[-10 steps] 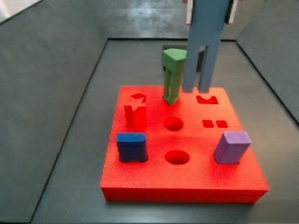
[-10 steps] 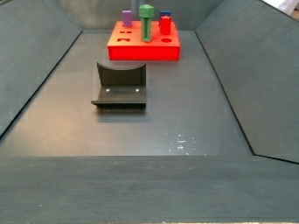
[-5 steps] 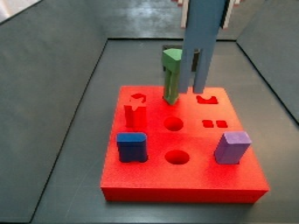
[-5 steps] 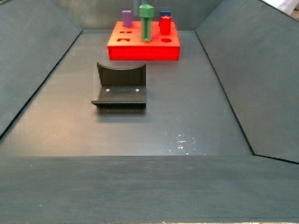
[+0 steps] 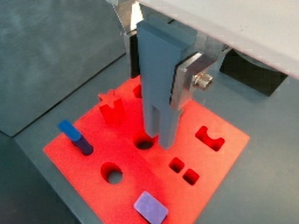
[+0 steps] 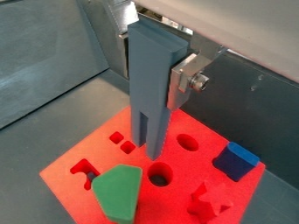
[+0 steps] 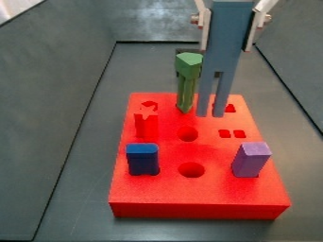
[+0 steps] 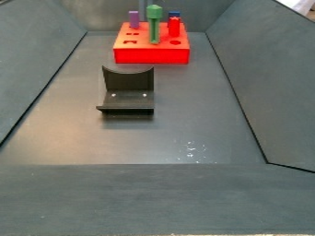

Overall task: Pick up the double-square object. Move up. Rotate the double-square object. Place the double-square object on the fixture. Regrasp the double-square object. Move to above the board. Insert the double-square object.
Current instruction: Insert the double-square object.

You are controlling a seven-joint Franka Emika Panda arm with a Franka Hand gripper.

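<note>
The end effector [image 7: 229, 11] sits at the top of a side view, right of centre, its silver plates closed on the upper end of the double-square object [image 7: 222, 61], which hangs upright over the board [image 7: 202, 194]. In both wrist views one finger [image 5: 190, 77] presses flat against the side of the bar, so the grip looks firm. The fixture [image 8: 125, 90] stands bare at centre left of a side view, well apart from the board, with nothing resting on it.

Judging from this, the pickup, rotation, placing on the fixture and regrasp are done, and the bar has been carried above the board. Only the insertion is left. In a side view the bar's lower end lies near the two small square holes [image 7: 231, 133] at the right of the board, close to the surface; whether it has entered them cannot be told. A wrist view shows the twin lower tips [image 6: 149, 149] above the red face, seemingly not yet seated.

The green peg [image 7: 187, 82], the dark-blue block [image 7: 142, 158] and the purple block [image 7: 251, 159] already stand on the board.
</note>
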